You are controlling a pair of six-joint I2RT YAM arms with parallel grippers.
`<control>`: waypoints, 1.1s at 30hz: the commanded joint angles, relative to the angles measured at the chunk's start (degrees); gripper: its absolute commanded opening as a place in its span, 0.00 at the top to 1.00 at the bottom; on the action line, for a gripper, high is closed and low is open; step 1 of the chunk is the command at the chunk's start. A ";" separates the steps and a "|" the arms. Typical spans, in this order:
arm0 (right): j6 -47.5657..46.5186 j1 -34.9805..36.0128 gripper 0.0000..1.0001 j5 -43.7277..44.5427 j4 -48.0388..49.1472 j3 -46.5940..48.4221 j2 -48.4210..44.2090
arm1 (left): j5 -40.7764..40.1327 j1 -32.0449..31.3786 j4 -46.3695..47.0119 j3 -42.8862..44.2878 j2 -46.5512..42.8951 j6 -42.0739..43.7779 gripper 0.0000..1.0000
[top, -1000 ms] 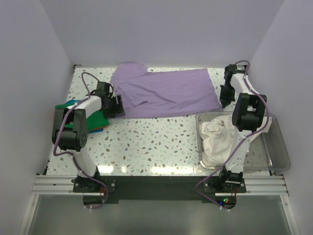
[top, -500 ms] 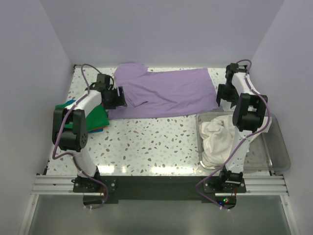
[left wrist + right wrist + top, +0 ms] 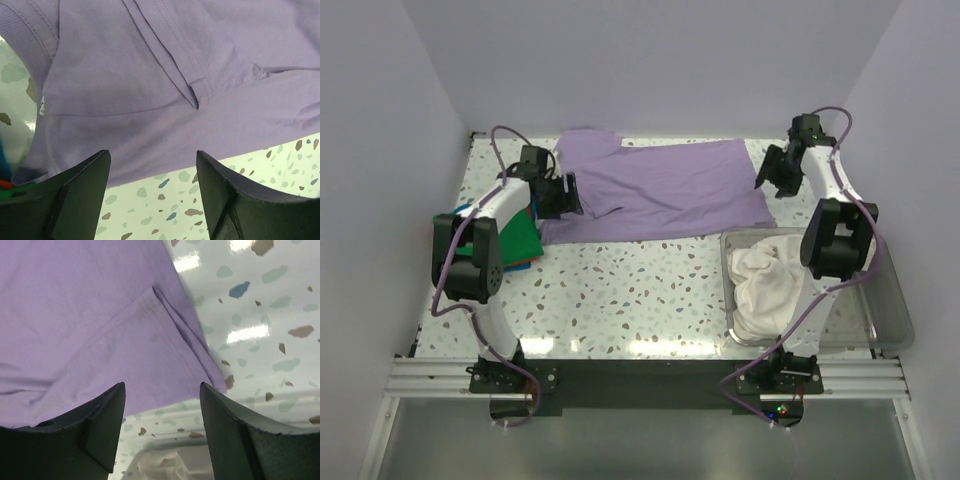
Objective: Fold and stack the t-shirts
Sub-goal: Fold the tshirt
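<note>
A lavender t-shirt [image 3: 660,190] lies spread flat across the back of the table, also seen in the left wrist view [image 3: 150,75] and the right wrist view [image 3: 90,315]. My left gripper [image 3: 565,195] hovers open over its left sleeve side, nothing between the fingers [image 3: 152,155]. My right gripper [image 3: 767,170] hangs open above the shirt's right hem corner, holding nothing [image 3: 162,386]. A folded green t-shirt [image 3: 520,240] rests at the left edge under the left arm. A crumpled cream white t-shirt [image 3: 765,280] sits in the bin.
The clear plastic bin [image 3: 890,300] stands at the front right beside the right arm's base; its rim [image 3: 165,465] shows below the right fingers. Speckled tabletop [image 3: 630,290] lies in front of the lavender shirt. White walls close in the back and both sides.
My right gripper has opened and risen backward off the lavender shirt's right hem. My left gripper has shifted toward the back along the shirt's left side, still open.
</note>
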 commanded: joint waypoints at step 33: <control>-1.48 4.37 0.62 10.42 8.29 14.95 17.75 | 3.77 -0.13 4.24 2.58 0.47 -4.19 0.23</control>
